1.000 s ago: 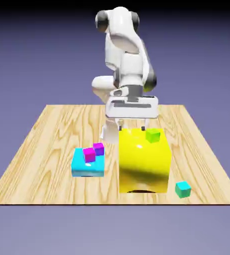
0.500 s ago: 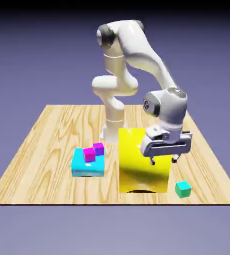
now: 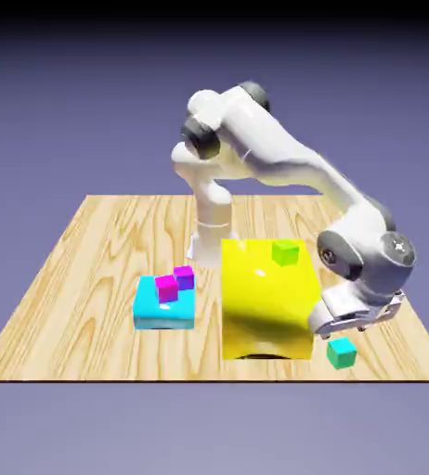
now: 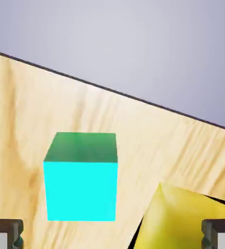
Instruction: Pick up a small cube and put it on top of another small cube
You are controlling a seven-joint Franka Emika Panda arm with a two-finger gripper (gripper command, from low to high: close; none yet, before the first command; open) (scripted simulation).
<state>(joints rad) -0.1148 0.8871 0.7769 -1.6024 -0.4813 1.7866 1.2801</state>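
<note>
I see the wooden table [image 3: 88, 278] spanning the exterior view under a plain blue-violet backdrop; its grain also fills most of the hand view, with the table edge running diagonally across the upper part.

The white arm [image 3: 283, 167] reaches down to the exterior view's right, ending just above the table near the front edge.

The big yellow block [image 3: 266, 301] stands near the table's middle. A lime-green small cube [image 3: 285, 251] rests on its top face, toward the far right corner. In the hand view a corner of the yellow block [image 4: 182, 219] shows at lower right.

The flat cyan block [image 3: 162, 306] lies to the exterior view's left of the yellow block, apart from it. Two magenta small cubes [image 3: 175, 283] sit on top of it, touching each other (one slightly nearer the camera).

The pincer [image 3: 348, 325] hovers just above and beside the small teal cube, its fingers [image 4: 5, 233] spread wide and holding nothing.

The small teal cube [image 3: 342, 353] sits flat on the table, just right of the yellow block's front corner. In the hand view the teal cube [image 4: 81, 177] stands upright, one face toward the camera; its sides look equal, so no long axis is discernible.
</note>
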